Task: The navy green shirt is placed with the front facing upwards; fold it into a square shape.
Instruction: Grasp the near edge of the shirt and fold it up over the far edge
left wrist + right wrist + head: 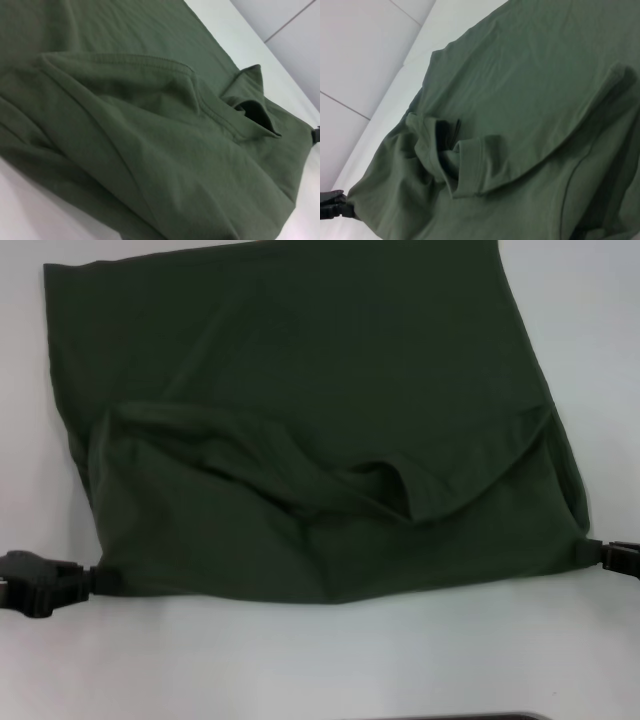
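Head view: looks steeply down on the dark olive-green cotton shirt (pixel 300 440). Both wrist views: low, close, oblique, facing each other across it; all three share the folded collar hem (pixel 235 117).

A white table (pixel 300 660) carries the navy green shirt (pixel 320 390), which lies partly folded across its near and middle area.

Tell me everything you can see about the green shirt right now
The navy green shirt is dark olive, soft knit cotton by its look, lying on the white table. A layer is folded over, its stitched hem edge curving across the middle with a loose pucker near the centre. No lettering shows. The left gripper and right gripper pinch its two near corners.
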